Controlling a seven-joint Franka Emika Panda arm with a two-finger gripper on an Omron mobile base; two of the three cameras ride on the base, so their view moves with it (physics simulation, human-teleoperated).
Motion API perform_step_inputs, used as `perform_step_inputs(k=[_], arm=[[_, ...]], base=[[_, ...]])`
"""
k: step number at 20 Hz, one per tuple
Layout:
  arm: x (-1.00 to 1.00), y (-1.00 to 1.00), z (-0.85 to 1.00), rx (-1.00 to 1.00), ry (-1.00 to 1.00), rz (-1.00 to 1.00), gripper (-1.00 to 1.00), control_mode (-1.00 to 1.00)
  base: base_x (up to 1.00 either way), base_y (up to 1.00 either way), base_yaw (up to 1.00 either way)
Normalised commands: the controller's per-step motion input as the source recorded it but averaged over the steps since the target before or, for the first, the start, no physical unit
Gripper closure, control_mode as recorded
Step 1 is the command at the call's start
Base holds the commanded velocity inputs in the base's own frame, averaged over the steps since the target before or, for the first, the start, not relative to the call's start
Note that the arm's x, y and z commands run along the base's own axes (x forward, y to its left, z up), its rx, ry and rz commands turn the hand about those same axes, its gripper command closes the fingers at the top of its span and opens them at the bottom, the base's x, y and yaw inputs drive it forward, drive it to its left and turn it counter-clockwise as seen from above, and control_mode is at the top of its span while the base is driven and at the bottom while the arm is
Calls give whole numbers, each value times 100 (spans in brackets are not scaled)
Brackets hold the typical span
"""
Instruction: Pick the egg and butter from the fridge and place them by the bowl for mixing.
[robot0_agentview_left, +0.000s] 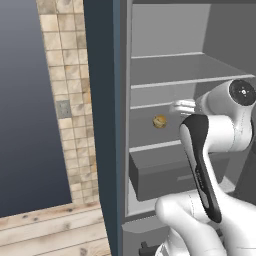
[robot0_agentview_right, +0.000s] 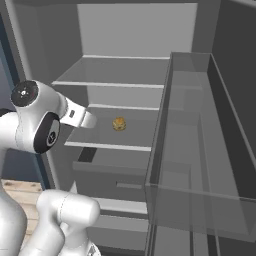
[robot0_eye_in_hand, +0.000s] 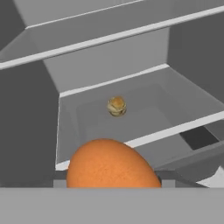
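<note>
The egg (robot0_eye_in_hand: 109, 164), a smooth orange-brown oval, looms large at the bottom of the hand view, sitting between the dark fingers (robot0_eye_in_hand: 169, 176) of my gripper (robot0_eye_in_hand: 113, 178), which is shut on it. My gripper (robot0_agentview_left: 181, 106) is inside the open fridge (robot0_agentview_left: 150, 30), just in front of the middle shelf (robot0_agentview_right: 107, 146). From the right base view the hand (robot0_agentview_right: 82, 118) reaches in from the left. The butter and the bowl are out of view.
A tan, lumpy, speckled round item (robot0_agentview_left: 159, 121) (robot0_agentview_right: 119, 124) (robot0_eye_in_hand: 117, 106) rests on the middle shelf, farther back than my hand. Below it is a grey drawer (robot0_agentview_left: 160, 175). The fridge door with its clear bin (robot0_agentview_right: 200, 150) stands open on the right. A tiled wall (robot0_agentview_left: 70, 100) lies left.
</note>
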Motion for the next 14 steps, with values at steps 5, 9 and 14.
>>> perform_step_inputs(k=[5, 9, 14], arm=[[-19, 9, -10, 2, 7, -1, 100, -100], [0, 0, 0, 0, 0, 0, 100, 100], [0, 0, 0, 0, 0, 0, 100, 100]], base=[[0, 0, 0], [0, 0, 0], [-41, 8, 3]])
